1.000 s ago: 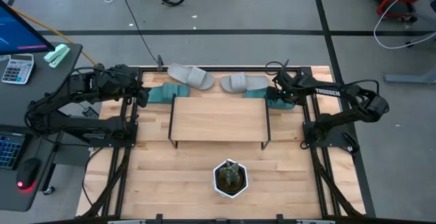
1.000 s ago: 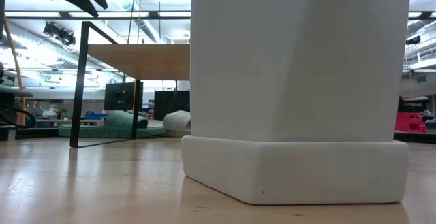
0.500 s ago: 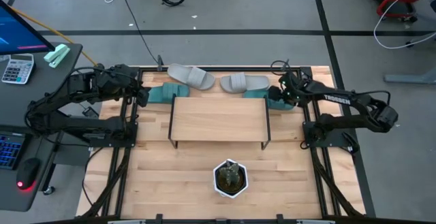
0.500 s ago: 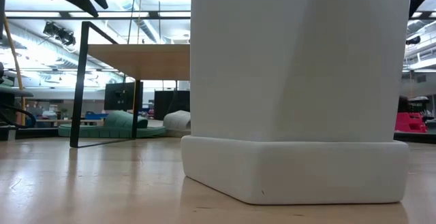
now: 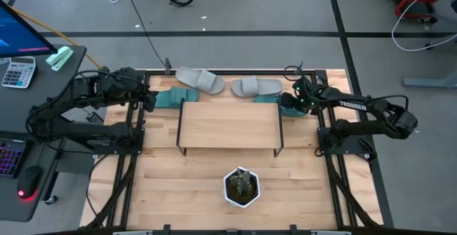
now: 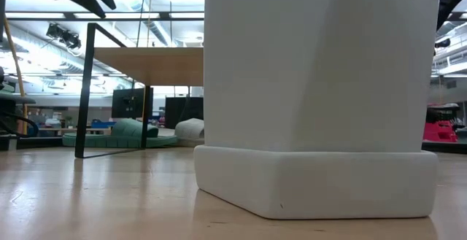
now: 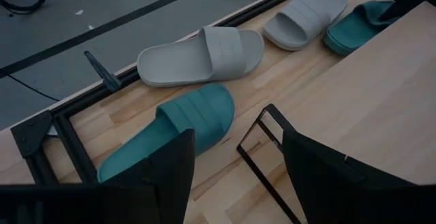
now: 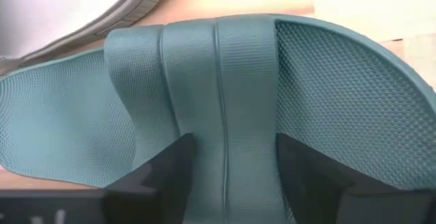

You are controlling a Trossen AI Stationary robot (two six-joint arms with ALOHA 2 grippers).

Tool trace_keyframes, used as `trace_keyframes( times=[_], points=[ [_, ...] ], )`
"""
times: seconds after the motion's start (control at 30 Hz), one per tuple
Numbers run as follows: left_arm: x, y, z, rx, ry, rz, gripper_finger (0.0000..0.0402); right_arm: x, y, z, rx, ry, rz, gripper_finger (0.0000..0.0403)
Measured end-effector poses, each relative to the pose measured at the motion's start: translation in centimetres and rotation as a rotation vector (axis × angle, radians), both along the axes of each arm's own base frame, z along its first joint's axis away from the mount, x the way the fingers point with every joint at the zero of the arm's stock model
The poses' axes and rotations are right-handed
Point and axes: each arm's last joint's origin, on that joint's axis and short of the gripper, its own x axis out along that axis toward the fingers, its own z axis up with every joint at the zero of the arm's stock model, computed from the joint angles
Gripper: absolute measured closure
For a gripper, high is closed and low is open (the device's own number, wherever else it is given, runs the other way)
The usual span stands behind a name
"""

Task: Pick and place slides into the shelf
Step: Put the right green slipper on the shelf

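Observation:
The shelf (image 5: 228, 124) stands mid-table on thin black legs. Behind it, two light grey slides (image 5: 201, 80) (image 5: 255, 87) lie soles down near the far edge. One teal slide (image 5: 173, 96) lies at the shelf's far left corner, with my left gripper (image 5: 151, 99) open and raised just left of it (image 7: 177, 125). The other teal slide (image 5: 285, 106) lies at the far right corner. My right gripper (image 5: 294, 104) is down on it and open, its fingers standing on either side of the middle of the wide strap (image 8: 225, 81). My right gripper comes at the teal slide from above, pointing down, with its fingers (image 8: 163, 176) straddling a section of the strap (image 8: 228, 135). Whether the fingers touch the strap, I cannot tell. The slide lies flat on the table.
A white hexagonal plant pot (image 5: 241, 186) stands near the near edge, in front of the shelf, and fills most of the low view (image 6: 314, 94). Black frame rails (image 5: 136, 156) run along both table sides. Bare wood lies between the shelf and the pot.
My right arm has shifted a little, but my right gripper has barely moved and is still at the right teal slide. The slides and the shelf have stayed put.

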Motion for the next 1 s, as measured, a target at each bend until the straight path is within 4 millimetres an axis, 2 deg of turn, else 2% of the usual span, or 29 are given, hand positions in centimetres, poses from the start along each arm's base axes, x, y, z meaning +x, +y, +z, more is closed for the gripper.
trace_keyframes(
  times=[0.33, 0.57, 1.0],
  points=[
    [0.1, 0.0, 0.1, 0.003, -0.012, 0.0, 0.0175, -1.1, 1.2, 1.4, 0.021, -0.03, 0.021, 0.015],
    [0.1, 0.1, 0.1, 0.011, -0.011, 0.008, 0.0175, -2.3, 2.5, 2.0, 0.055, 0.013, 0.045, 0.0144],
    [0.1, 0.1, 0.1, 0.012, -0.012, 0.008, 0.0175, -2.0, 2.0, 2.0, 0.006, 0.017, 0.017, 0.0144]
  ],
)
